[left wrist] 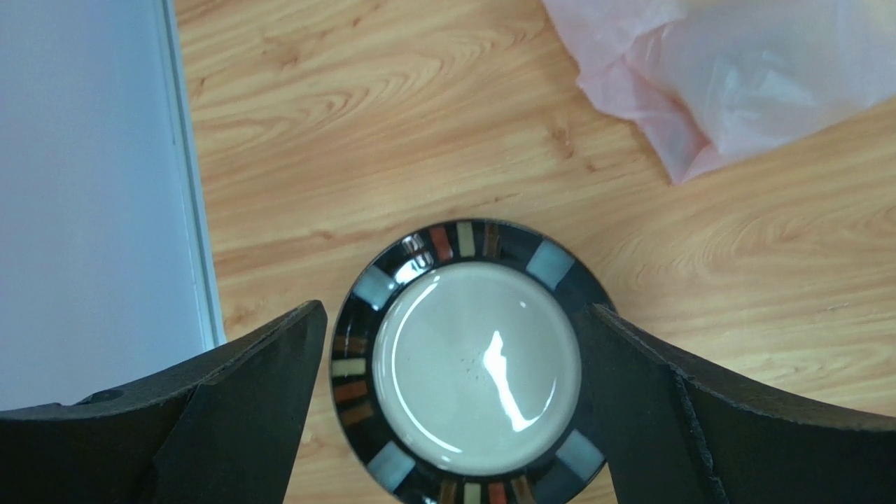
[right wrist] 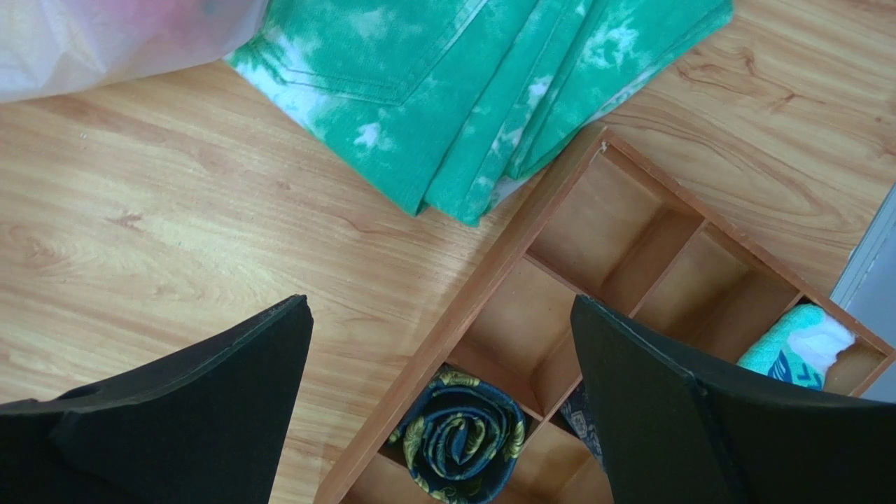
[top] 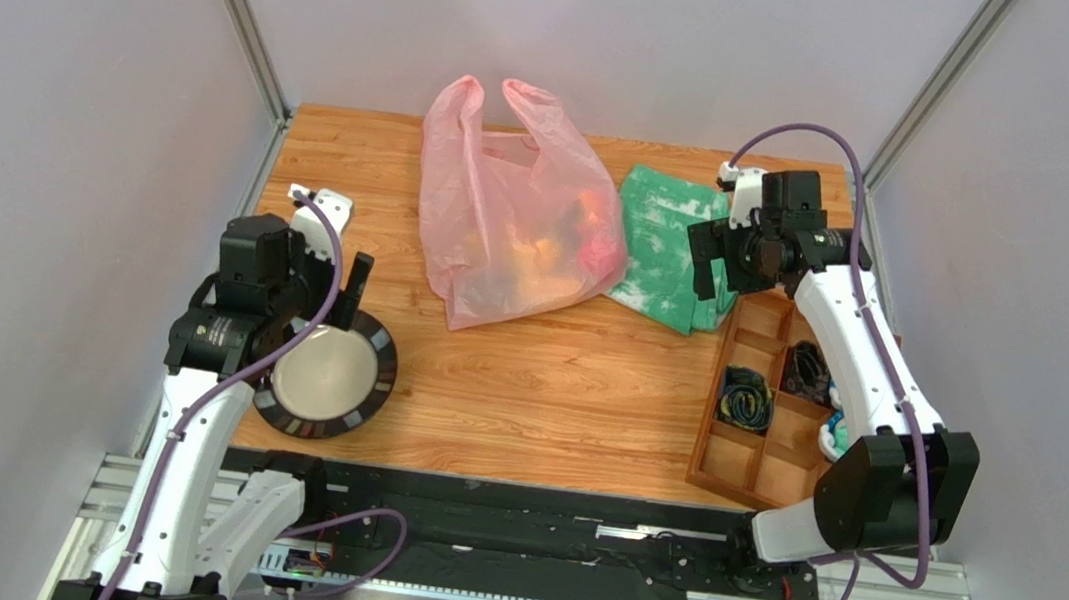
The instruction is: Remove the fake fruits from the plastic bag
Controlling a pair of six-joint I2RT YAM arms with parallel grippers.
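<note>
Pink, thin and crinkled, the bag (top: 514, 207) lies flat on the far middle of the desk (top: 560, 394). Its two loop handles point to the far edge and its closed bottom points toward the arms. Through the film the fruits (top: 562, 251) show as blurred patches of yellow, orange and red, bunched in its right half. Single shapes cannot be told apart. No fruit lies outside the bag, so the emptying looks not yet begun.

The left end effector (left wrist: 450, 310) hangs released, fingers spread wide and grasping nothing, right above a plate (left wrist: 358, 368) with a dark banded rim. That plate, bare and near the bag's bottom corner, is probably where the fruit is meant to go.

The right end effector (right wrist: 440, 305) is likewise spread and holds nothing. It sits over the line where a folded green cloth (right wrist: 421, 84) meets a wooden tray (right wrist: 473, 305) of compartments. The cloth's left edge touches or slips under the bag. The mouth faces away from both arms, so reaching in will likely call for one arm to lift a handle while the other works inside.
</note>
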